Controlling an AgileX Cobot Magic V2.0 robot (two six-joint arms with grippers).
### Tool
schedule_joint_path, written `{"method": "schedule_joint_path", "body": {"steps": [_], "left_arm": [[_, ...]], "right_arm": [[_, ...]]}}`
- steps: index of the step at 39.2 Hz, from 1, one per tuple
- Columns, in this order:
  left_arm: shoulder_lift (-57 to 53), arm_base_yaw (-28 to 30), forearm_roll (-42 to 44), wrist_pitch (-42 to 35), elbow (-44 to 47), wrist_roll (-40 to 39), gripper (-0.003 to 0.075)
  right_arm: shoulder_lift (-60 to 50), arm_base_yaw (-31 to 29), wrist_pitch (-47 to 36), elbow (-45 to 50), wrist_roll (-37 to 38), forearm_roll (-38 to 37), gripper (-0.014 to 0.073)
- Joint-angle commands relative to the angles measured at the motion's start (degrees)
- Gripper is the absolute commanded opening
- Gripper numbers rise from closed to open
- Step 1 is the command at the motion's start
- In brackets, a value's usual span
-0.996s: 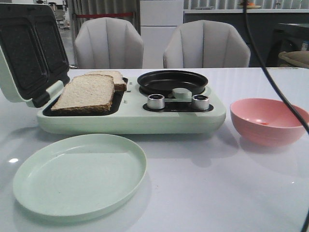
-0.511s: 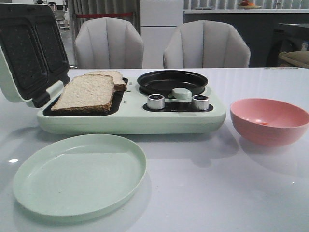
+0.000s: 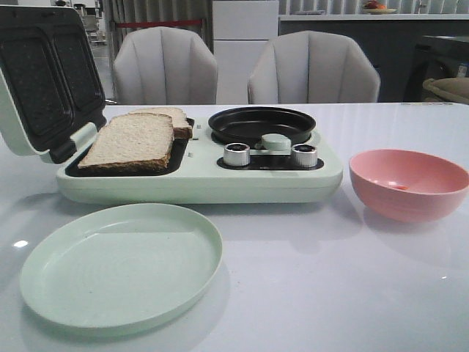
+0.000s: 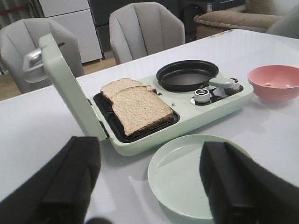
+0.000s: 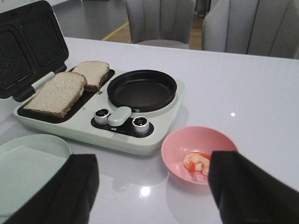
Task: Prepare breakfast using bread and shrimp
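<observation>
Bread lies as two slices in the open toaster, ahead of my left gripper, whose jaws stand wide. It looks light, soft and crumbly; I would take it by the crust. Shrimp sits in the pink bowl, just ahead of my right gripper, also wide; probably slippery. A second ago a cable crossed the front view; now it is gone.
</observation>
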Motion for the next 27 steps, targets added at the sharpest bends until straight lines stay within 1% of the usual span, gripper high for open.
{"method": "schedule_joint_path", "body": {"steps": [1, 5, 11, 19, 27], "left_arm": [[-0.8, 0.1, -0.7, -4.7, -1.5, -0.6, 0.0512], [-0.8, 0.1, -0.7, -4.7, -1.5, -0.6, 0.0512], [-0.8, 0.1, -0.7, -4.7, -1.5, -0.6, 0.0512], [-0.8, 0.1, -0.7, -4.9, -1.4, -0.6, 0.0512], [-0.1, 0.1, -0.8, -9.9, -0.9, -0.8, 0.0512]], "right_arm": [[-5.6, -0.3, -5.9, 1.7, -0.1, 0.3, 0.0582], [-10.3, -0.3, -7.9, 5.5, -0.2, 0.3, 0.0582], [-12.0, -0.3, -11.0, 8.9, -0.2, 0.3, 0.0582], [-12.0, -0.3, -9.2, 11.5, -0.2, 0.3, 0.0582], [-12.0, -0.3, -9.0, 11.8, -0.2, 0.3, 0.0582]]}}
